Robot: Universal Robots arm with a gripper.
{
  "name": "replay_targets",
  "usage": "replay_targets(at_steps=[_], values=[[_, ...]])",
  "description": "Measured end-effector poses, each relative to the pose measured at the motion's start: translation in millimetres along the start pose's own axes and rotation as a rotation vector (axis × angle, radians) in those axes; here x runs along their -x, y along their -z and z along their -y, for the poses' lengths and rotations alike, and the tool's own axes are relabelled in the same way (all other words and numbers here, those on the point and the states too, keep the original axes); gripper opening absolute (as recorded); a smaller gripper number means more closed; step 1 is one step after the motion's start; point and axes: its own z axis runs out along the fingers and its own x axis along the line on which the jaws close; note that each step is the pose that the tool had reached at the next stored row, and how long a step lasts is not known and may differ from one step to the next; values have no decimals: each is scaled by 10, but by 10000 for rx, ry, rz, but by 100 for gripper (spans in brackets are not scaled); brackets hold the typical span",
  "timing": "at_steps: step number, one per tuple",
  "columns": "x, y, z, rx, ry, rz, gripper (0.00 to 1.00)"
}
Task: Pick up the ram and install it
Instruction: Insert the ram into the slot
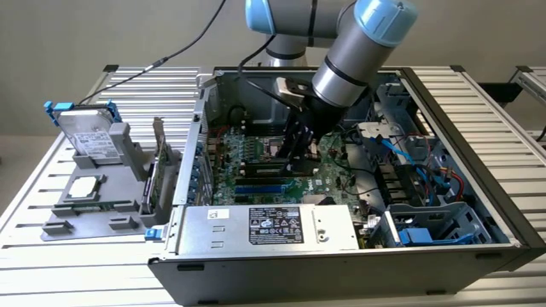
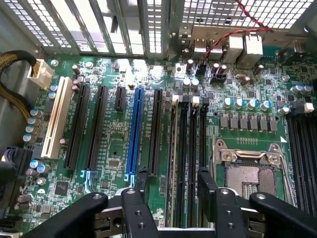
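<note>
The ram shows edge-on as a thin green strip. It stands upright in one of the long black memory slots on the motherboard, beside the CPU socket. My gripper hangs just above it, open, with one black finger on each side of the stick and a gap to both. In the exterior view the gripper reaches down into the open computer case, over the middle of the board.
A bare CPU socket and a blue slot flank the memory slots. Power supply, drive cage and loose cables crowd the case. At the exterior view's left are a grey fixture, a hard drive and an upright card.
</note>
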Motion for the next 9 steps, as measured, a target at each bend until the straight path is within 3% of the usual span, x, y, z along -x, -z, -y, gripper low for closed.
replay_targets(at_steps=[2, 3, 4, 6, 7, 9], values=[[7, 11, -27, -51, 1, -1, 52], [11, 11, -42, -136, -1, -4, 52], [21, 8, -65, -377, -6, -18, 52], [33, 2, -82, -712, -14, -34, 52], [41, 1, -91, -847, -18, -41, 52], [70, 11, -134, -1057, -22, -51, 52]])
